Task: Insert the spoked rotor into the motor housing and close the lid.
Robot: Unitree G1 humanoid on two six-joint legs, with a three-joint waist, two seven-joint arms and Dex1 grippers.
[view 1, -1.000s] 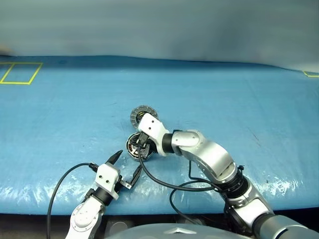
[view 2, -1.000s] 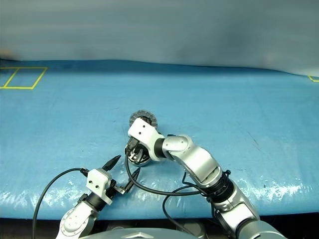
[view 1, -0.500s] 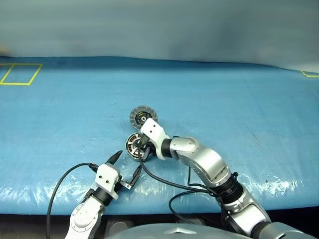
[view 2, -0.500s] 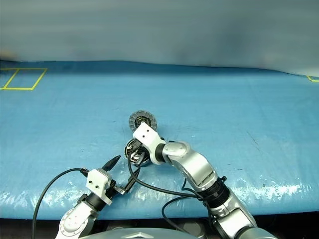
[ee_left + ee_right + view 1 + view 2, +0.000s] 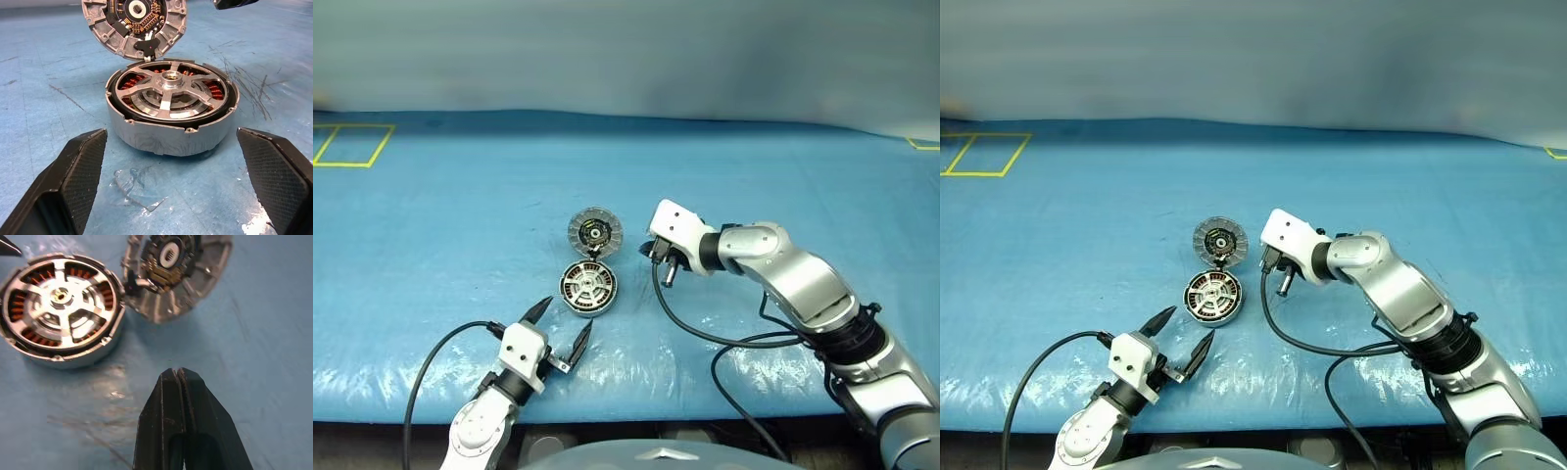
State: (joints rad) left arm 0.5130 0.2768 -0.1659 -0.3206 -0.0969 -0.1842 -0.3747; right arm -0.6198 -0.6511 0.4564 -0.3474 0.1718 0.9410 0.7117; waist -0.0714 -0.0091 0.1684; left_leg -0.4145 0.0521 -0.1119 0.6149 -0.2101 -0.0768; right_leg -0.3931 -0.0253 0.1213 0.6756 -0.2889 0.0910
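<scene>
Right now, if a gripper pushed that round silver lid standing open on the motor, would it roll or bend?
The flat silver-grey metal lid probably swings on its hinge rather than rolls, since it is joined to the housing's rim. It looks stiff, unlikely to bend.

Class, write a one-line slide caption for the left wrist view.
Spoked rotor seated in the motor housing, lid hinged open just behind, open left claw facing it.

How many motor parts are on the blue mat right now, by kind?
motor housing: 1
spoked rotor, seated in the housing: 1
lid, hinged open on the housing: 1
Total: 3
</scene>
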